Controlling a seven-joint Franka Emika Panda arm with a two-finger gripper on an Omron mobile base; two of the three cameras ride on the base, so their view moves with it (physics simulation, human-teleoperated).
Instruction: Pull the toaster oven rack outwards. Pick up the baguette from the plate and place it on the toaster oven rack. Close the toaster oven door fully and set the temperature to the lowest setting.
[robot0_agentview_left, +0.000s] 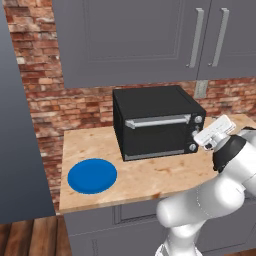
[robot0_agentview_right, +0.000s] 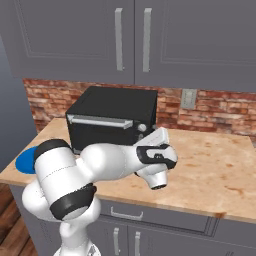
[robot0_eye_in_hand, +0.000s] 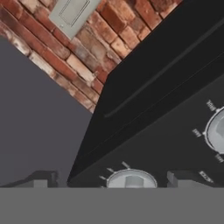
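Note:
The black toaster oven (robot0_agentview_left: 152, 102) (robot0_agentview_right: 112, 107) stands at the back of the counter. Its door (robot0_agentview_left: 156, 137) (robot0_agentview_right: 97, 134) is up and shut, with the silver bar handle (robot0_agentview_left: 157, 121) along its top. The rack and the baguette are hidden. Left of the oven lies the blue plate (robot0_agentview_left: 92, 175) (robot0_agentview_right: 22, 161), with nothing on it. My gripper (robot0_agentview_left: 199, 136) (robot0_agentview_right: 143, 140) (robot0_eye_in_hand: 111, 181) is at the oven's right knob strip, open. In the hand view a silver knob (robot0_eye_in_hand: 131, 179) sits between the two fingertips, and a second knob (robot0_eye_in_hand: 217, 131) shows at the right edge.
Grey wall cabinets (robot0_agentview_left: 150, 35) hang above the oven, in front of a brick wall with an outlet (robot0_agentview_left: 200, 89) (robot0_agentview_right: 188, 98) (robot0_eye_in_hand: 72, 11). The wooden counter (robot0_agentview_left: 150, 175) (robot0_agentview_right: 210, 160) runs on to the right. A tall grey panel (robot0_agentview_left: 20, 125) borders the counter's left end.

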